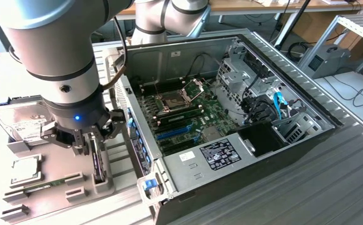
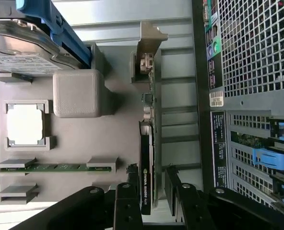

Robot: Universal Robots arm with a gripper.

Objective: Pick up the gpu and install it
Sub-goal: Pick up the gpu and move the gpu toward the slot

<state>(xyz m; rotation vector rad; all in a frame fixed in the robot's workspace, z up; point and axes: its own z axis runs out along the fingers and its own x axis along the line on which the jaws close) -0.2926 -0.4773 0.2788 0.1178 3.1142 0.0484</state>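
One gpu (image 2: 146, 153) between gripper (image 2: 151, 188) fingers (image 2: 173, 188)

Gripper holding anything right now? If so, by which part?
Nothing held. The gripper is open, straddling the gpu on edge in the gray holder, at the end away from its bracket.

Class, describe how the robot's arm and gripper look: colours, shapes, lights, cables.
The arm is thick silver-grey tubing with black joint rings. Its dark wrist section carries a small blue light. The gripper is black, with fingers of bolted link bars. A dark cable runs beside the arm.
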